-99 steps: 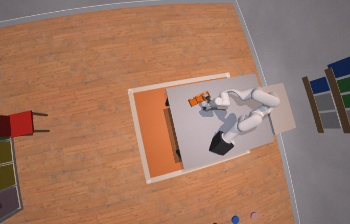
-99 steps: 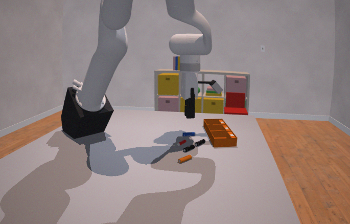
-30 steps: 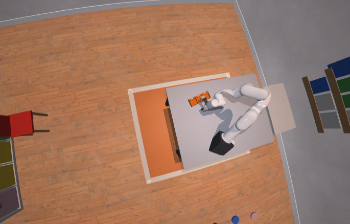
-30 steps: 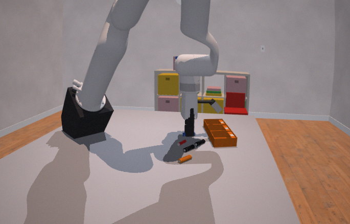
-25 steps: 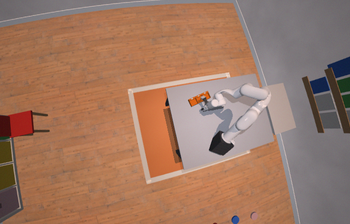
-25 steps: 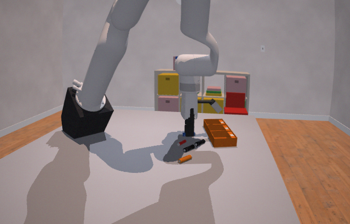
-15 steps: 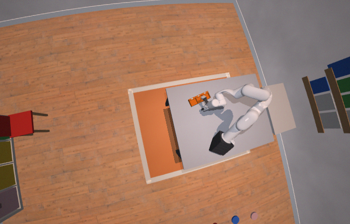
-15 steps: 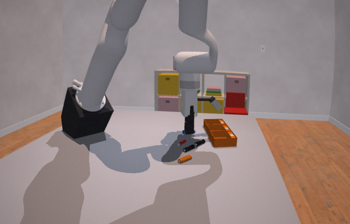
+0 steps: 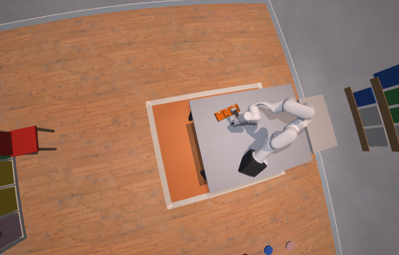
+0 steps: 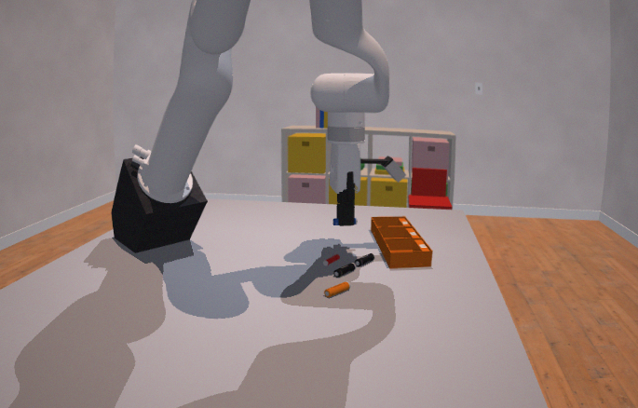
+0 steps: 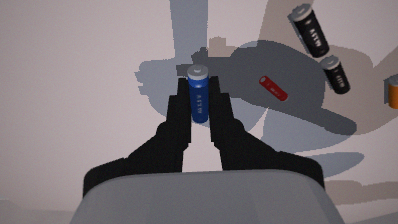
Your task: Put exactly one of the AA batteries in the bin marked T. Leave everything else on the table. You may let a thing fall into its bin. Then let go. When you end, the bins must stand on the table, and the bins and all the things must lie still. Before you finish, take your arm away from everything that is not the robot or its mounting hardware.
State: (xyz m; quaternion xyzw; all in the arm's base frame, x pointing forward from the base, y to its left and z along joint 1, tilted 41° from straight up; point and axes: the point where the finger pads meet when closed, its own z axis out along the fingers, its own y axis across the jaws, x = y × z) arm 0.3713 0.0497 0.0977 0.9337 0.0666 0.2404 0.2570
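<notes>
Gripping the blue battery (image 11: pixel 199 97) between narrow-set fingers, the gripper (image 10: pixel 346 215) hangs above the table (image 10: pixel 463 324), with the cell pinched along its length and its silver cap jutting past the fingertips. The blue end peeps out just below the fingers in the exterior view, well off the table.

Risks, as I judge them: the cell is round and slick, so a quick swing toward the bins (image 10: pixel 401 242) could let it slide out along the pads. If it drops short it may roll on the table. The bin row sits just to the right of the fingers in the exterior view and has three compartments with small white labels; the letters are too small to read, so picking the wrong compartment is a real danger. Releasing from too high could make the cell bounce off a wall or nudge the row.

Count: one blue cell held; two black cells (image 11: pixel 310 31) (image 11: pixel 335 74) ahead and right of the fingertips; one small red cell (image 11: pixel 273 88) between them and the fingers; one orange cell (image 10: pixel 336 290) farther off. One bin row, three compartments, none visibly holding anything.
</notes>
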